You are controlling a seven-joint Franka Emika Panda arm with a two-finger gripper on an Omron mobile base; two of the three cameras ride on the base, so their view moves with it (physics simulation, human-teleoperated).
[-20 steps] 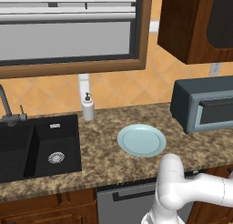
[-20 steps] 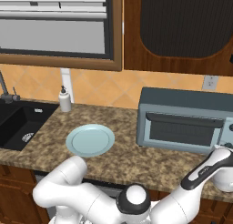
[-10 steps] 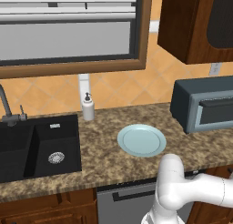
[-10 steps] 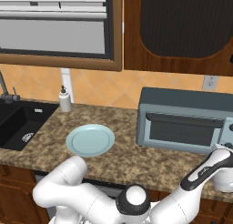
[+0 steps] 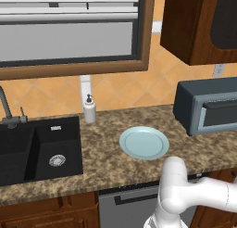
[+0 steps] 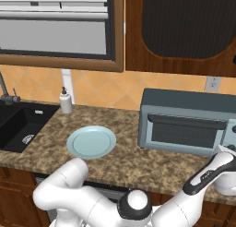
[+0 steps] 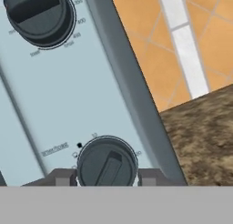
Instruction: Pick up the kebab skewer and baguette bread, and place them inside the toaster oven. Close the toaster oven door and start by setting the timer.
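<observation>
Oven [image 5: 208, 112], door [image 5: 220, 116] shut, sits right on the table [image 5: 106, 157] beside a plate [image 5: 144, 142]. Right base view: arm reaches its right end. Hand view: tool [image 7: 107, 176] fingertips flank the lower dial [image 7: 107, 163], apparently gripping it.

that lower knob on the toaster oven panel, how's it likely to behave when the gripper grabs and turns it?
The lower knob looks rigid, with a raised bar across its face, so it probably turns stiffly rather than flexing. Its smooth round rim may slip between the fingertips. The toaster oven looks boxy and flat-based, so it is unlikely to tip, though it might slide.
</observation>
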